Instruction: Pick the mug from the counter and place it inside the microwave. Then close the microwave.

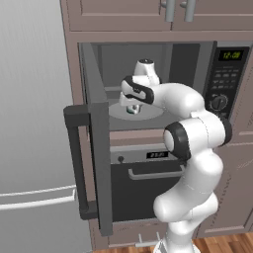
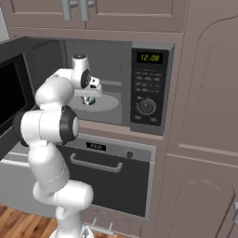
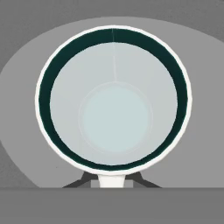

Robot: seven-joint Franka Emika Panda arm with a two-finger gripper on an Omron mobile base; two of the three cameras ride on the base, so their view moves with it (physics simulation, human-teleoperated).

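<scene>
End effector (image 2: pixel 91 99), one mug (image 3: pixel 114 103)

base views: flank arm, share microwave (image 1: pixel 148 84) | hand view: straight down, close

Glossy ceramic-looking mug (image 3: pixel 114 105), black glass microwave door (image 2: pixel 10 90), matt grey turntable (image 1: pixel 143 113), wood-grain floor (image 1: pixel 227 244).

Even flat rendered light, soft shadows, slight blur.
</scene>
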